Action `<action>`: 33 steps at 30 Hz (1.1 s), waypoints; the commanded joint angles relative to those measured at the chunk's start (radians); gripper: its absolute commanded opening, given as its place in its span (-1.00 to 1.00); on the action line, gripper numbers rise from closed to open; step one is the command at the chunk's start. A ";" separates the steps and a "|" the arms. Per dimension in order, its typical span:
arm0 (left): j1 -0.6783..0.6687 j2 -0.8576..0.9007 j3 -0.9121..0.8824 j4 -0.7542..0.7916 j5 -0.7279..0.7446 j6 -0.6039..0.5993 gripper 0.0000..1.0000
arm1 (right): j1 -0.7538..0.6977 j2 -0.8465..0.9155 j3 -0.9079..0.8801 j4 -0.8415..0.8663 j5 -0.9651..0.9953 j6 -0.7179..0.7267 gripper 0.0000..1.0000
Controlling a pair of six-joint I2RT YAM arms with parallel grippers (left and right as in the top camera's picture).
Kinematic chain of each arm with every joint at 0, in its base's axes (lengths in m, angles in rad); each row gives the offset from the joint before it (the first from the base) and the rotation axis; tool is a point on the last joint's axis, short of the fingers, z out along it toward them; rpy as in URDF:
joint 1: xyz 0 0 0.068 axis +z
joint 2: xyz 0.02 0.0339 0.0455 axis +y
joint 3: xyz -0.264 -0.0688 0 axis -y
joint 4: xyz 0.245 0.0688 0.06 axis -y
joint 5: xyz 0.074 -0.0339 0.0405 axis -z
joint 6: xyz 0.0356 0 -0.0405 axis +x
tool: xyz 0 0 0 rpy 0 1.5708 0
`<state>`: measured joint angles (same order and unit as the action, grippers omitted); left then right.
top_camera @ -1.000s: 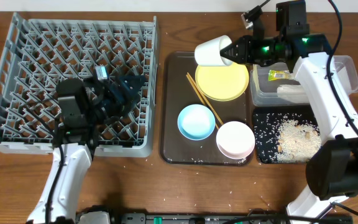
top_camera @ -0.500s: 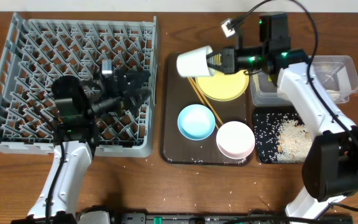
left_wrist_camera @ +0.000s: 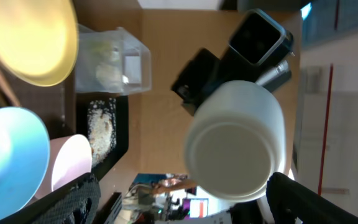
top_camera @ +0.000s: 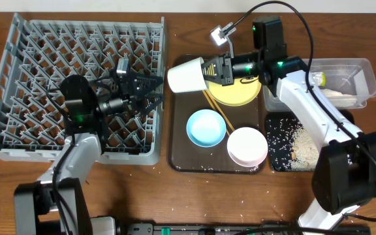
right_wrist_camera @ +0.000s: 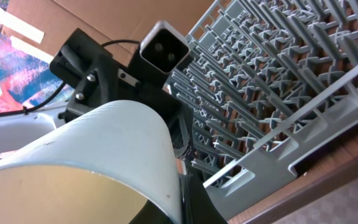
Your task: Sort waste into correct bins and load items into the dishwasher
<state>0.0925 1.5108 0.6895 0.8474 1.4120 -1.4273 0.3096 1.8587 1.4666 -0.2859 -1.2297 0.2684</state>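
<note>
My right gripper (top_camera: 209, 70) is shut on the rim of the small white cup (top_camera: 187, 75) and holds it on its side in the air, between the brown tray and the right edge of the grey dish rack (top_camera: 18, 78). My left gripper (top_camera: 150, 91) is open over that rack edge and faces the cup's base. In the left wrist view the cup (left_wrist_camera: 232, 152) sits ahead, between the spread fingers (left_wrist_camera: 73, 199). In the right wrist view the cup (right_wrist_camera: 104, 143) fills the front, with the rack (right_wrist_camera: 278, 81) behind it.
The brown tray (top_camera: 178, 160) holds the yellow plate (top_camera: 240, 91), chopsticks (top_camera: 213, 104), blue bowl (top_camera: 206, 126) and white bowl (top_camera: 247, 145). The clear tub (top_camera: 364, 68) holds a napkin (top_camera: 341, 96). The black tray (top_camera: 274, 156) holds rice and scraps.
My right arm has carried the cup leftward from above the plate to the rack's right edge. My left gripper has moved right and turned toward the cup.
</note>
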 commanded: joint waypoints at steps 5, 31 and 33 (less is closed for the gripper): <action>-0.031 -0.002 0.050 0.211 0.043 -0.177 0.73 | 0.041 -0.014 -0.003 0.006 -0.001 0.016 -0.98; -0.100 -0.002 0.050 0.220 0.046 -0.182 0.15 | 0.129 -0.013 -0.003 0.036 0.048 0.042 -0.86; -0.100 -0.002 0.050 0.220 0.046 -0.182 0.00 | 0.129 -0.013 -0.003 0.036 0.048 0.042 -0.77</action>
<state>-0.0010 1.5146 0.7197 1.0641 1.4467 -1.6085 0.4274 1.8587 1.4643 -0.2512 -1.1702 0.3126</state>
